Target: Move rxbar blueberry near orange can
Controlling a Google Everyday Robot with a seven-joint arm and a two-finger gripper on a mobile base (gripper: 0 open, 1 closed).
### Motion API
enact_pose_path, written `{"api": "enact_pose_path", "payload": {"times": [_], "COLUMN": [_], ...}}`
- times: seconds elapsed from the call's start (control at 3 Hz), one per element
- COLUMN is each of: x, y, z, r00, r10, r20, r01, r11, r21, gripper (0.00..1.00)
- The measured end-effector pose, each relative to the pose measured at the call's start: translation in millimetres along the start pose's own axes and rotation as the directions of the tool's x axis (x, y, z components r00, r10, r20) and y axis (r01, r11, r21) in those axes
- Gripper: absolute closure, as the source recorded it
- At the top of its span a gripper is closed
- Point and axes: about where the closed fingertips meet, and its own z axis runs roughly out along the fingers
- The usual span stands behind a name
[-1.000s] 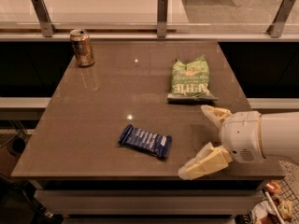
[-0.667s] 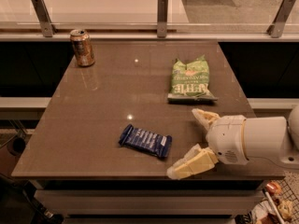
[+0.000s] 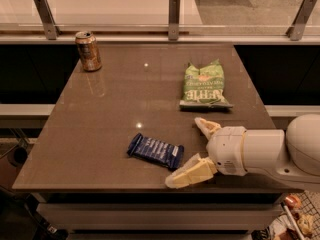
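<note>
A brown table (image 3: pixel 115 109) is seen from above and in front, with a railing (image 3: pixel 174 15) along its far edge. A blue snack bar (image 3: pixel 155 151) lies flat near the front edge of the table, a little left of centre and slightly slanted. An orange drink can (image 3: pixel 88 50) stands upright at the far left corner, well apart from the bar. A green chip bag (image 3: pixel 204 85) lies flat on the right half of the table, between the bar and the far edge.

The robot's white arm reaches in from the right at the front of the table. Its gripper (image 3: pixel 186 152) sits just beside the right end of the bar. The two pale fingers (image 3: pixel 194 171) are spread wide, one towards the chip bag and one at the front edge, and they hold nothing. The opening faces the bar, though the bar is not yet between the fingers.

The step in hand appears to be the approach for the grasp, so the task is at an early stage. The next move likely calls for sliding the gripper left until the fingers straddle the bar, then closing on it. After that, the bar has to be carried diagonally across the table to a spot near the can without knocking it over.
</note>
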Motion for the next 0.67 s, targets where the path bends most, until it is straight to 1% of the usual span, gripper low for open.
{"api": "enact_pose_path", "payload": {"times": [0.67], "x": [-18.5], "y": [14.4], "z": [14.3], "r00": [0.998], "r10": [-0.013], "r20": [0.06], "r01": [0.015], "r11": [0.9992], "r21": [-0.038], "gripper": [0.0]}}
